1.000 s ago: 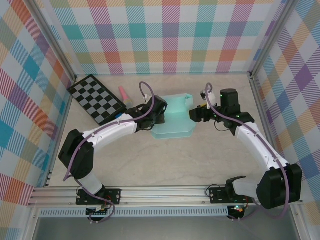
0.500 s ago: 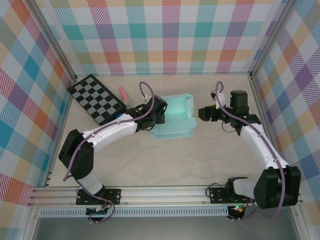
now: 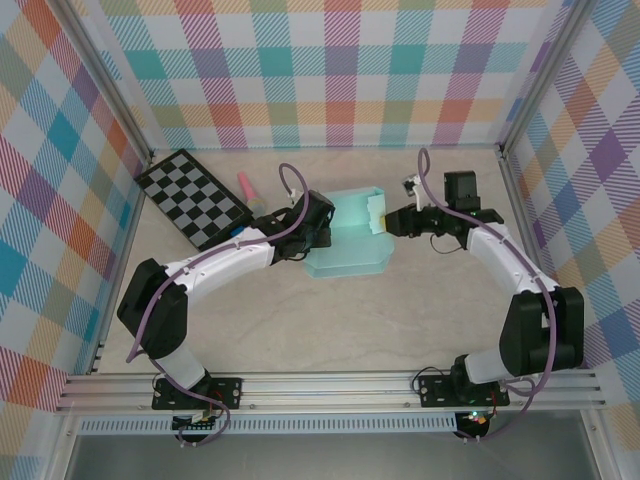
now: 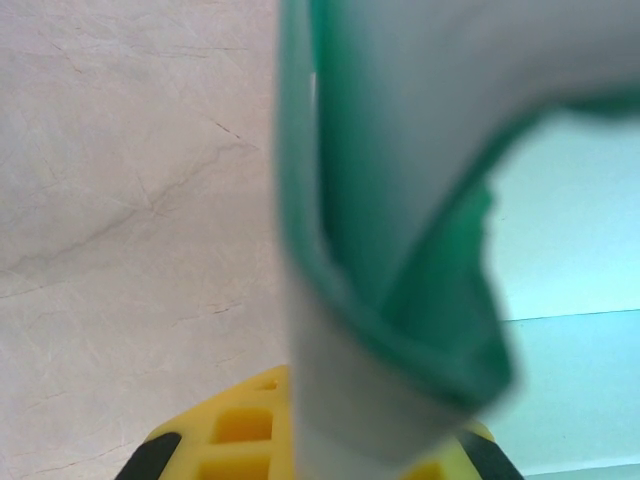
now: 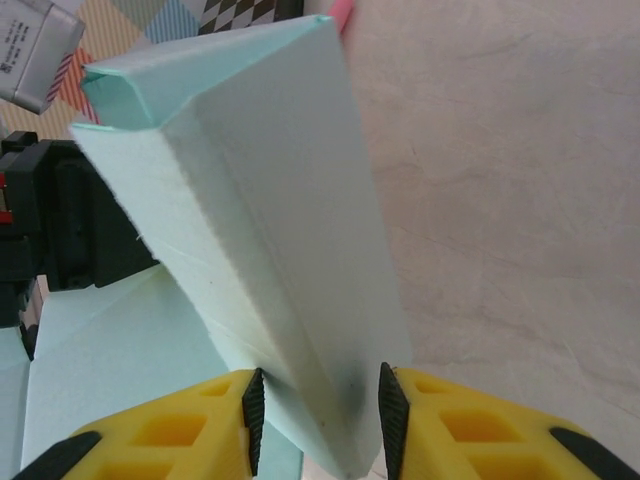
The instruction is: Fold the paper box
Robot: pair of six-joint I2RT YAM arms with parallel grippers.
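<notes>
The paper box [image 3: 350, 240] is a pale mint card sheet lying mid-table, its right wall folded upright. My left gripper [image 3: 322, 232] is shut on the box's left edge. In the left wrist view that folded card [image 4: 400, 150] rises blurred out of the left gripper [image 4: 330, 440]. My right gripper [image 3: 388, 221] is at the box's right side. In the right wrist view the upright double wall [image 5: 270, 200] runs down between the yellow fingers, and the right gripper [image 5: 320, 410] is still part open around it.
A black-and-white checkerboard [image 3: 195, 197] lies at the back left with a pink object [image 3: 245, 186] beside it. Plaid walls and metal posts enclose the table. Bare tabletop [image 3: 340, 320] lies between the box and the arm bases.
My right gripper backed off to the right, then came back left to the box's right wall and narrowed around it. The left arm has not moved.
</notes>
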